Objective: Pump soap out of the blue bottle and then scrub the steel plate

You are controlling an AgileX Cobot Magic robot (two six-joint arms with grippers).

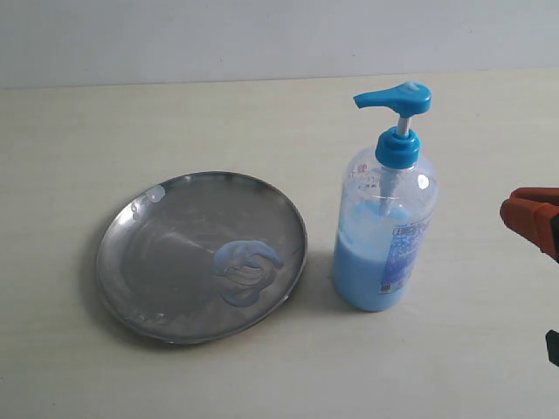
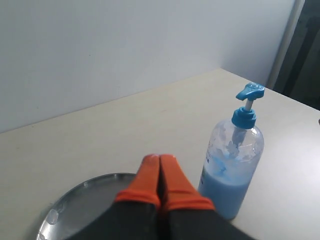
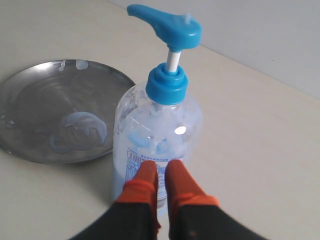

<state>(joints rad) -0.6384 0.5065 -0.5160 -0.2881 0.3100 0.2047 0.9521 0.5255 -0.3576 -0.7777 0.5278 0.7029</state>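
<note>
The steel plate [image 1: 157, 253] lies left of centre with a curled smear of light blue soap [image 1: 249, 271] near its right rim. The blue bottle [image 1: 384, 236] stands upright just right of the plate, about half full, its pump head [image 1: 395, 98] raised with the spout pointing left. My right gripper [image 3: 161, 165] is shut with nothing held; it stays well to the right of the bottle [image 3: 157, 125], and its orange tip [image 1: 515, 211] shows at the frame's right edge. My left gripper [image 2: 159, 159] is shut and empty, held high and short of the plate [image 2: 70, 210] and the bottle [image 2: 232, 170].
A pale wooden tabletop [image 1: 454, 367] carries everything, and a plain white wall [image 1: 262, 35] runs along its far edge. White soap streaks [image 1: 153, 194] mark the plate's far rim. A dark gap [image 2: 307, 60] shows past the table's corner in the left wrist view.
</note>
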